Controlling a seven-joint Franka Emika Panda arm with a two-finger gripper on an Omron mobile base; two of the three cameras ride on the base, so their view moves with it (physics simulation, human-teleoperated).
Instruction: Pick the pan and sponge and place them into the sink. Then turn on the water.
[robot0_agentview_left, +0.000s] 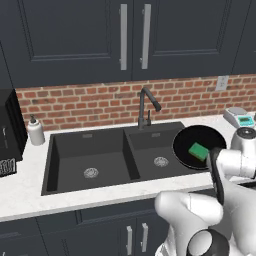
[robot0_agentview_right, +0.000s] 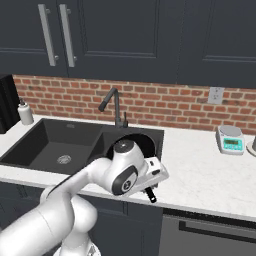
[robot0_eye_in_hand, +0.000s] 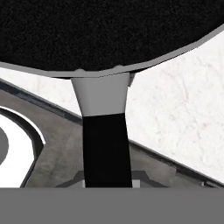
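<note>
Black and round, the shallow frying pan (robot0_agentview_left: 200, 146) hung tilted over the right edge of the big black double sink (robot0_agentview_left: 90, 155), with the small green sponge (robot0_agentview_left: 198, 150) lying inside it. The robot's gripper (robot0_agentview_right: 148, 192) was closed tight on the pan's dark handle (robot0_eye_in_hand: 106, 148), above the white stone counter (robot0_agentview_right: 200, 175). The dark curved faucet (robot0_agentview_left: 146, 107) stood behind the sink.

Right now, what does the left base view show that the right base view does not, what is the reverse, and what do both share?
Left base view alone: the green sponge lying inside the pan, and both sink drains. Right base view alone: the pan's handle jutting past the counter edge under the hand. Both share the dark faucet, with no water running, the soap bottle and the scale.
</note>
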